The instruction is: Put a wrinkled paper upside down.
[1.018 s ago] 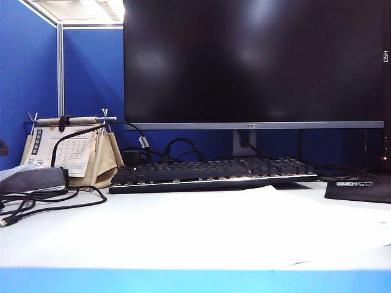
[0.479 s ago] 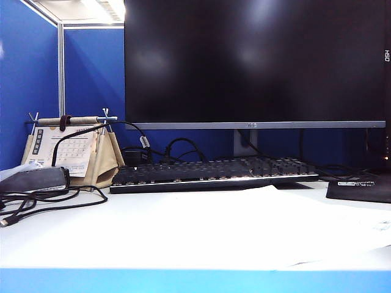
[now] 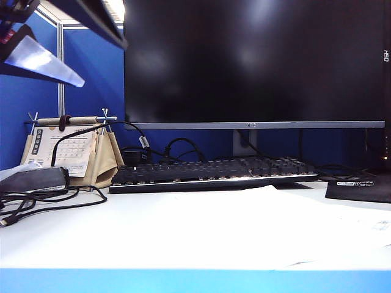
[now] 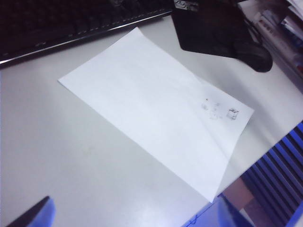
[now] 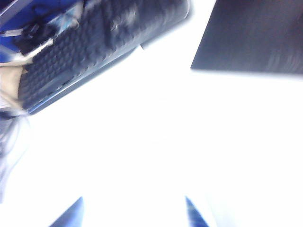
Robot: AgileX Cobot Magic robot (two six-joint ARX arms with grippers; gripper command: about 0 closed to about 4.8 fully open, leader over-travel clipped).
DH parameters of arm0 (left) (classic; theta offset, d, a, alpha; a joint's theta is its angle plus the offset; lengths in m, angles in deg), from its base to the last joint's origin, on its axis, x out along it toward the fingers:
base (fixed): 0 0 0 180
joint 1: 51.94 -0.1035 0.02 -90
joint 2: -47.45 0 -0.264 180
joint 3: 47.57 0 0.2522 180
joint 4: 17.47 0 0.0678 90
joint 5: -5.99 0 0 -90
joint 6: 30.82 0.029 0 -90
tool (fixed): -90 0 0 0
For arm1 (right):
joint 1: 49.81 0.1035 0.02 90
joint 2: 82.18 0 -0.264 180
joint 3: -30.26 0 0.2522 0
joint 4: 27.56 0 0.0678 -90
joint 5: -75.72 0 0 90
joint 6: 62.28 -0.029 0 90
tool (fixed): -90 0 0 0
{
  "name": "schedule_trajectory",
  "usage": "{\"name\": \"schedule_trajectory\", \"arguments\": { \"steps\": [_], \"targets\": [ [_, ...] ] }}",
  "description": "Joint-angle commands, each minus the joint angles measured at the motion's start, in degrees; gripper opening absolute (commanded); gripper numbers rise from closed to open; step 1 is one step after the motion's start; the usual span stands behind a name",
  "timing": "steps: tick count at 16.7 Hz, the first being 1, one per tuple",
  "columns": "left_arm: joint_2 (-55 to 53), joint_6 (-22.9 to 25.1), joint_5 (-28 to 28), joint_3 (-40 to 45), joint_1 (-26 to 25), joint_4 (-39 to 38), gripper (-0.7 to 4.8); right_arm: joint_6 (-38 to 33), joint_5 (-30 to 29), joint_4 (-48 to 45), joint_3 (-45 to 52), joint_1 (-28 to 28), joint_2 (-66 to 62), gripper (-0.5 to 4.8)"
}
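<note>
left gripper [image 3: 36,55] newly in view high at far left, finger state cannot be told. right gripper [image 5: 132,213] jaws spread, empty. wrinkled paper [image 4: 156,109] flat near keyboard [image 3: 214,173], untouched (flip not begun).

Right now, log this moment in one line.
wrinkled paper: flat on desk, unflipped | left gripper: above, left | right gripper: open, over paper

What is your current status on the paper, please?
Right gripper open above the desk. Left gripper high, state unclear. Wrinkled paper flat, untouched, before keyboard. Nothing in the way.
</note>
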Motion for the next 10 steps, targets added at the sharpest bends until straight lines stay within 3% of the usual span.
{"name": "schedule_trajectory", "arguments": {
  "steps": [1, 3, 5, 10],
  "targets": [
    [0.5, 1.4, 0.6, -0.5, 0.0, 1.6, 4.65, -0.7, -8.2, 1.7, -0.4, -2.2, -5.7, 2.76],
    [0.5, 4.9, 0.6, -0.5, 0.0, 0.4, 4.65, -0.5, -13.9, 4.8, -0.4, -2.0, -11.8, 3.05],
    [0.5, 5.0, 0.4, -0.5, 0.0, 0.5, 4.65, 0.5, -13.9, 5.9, -0.4, -1.8, -14.8, 3.21],
    [0.5, 5.1, 0.4, -0.5, 0.0, 0.2, 4.65, 3.9, -6.1, 7.9, -0.4, -1.8, -15.4, 3.39]
  ]
}}
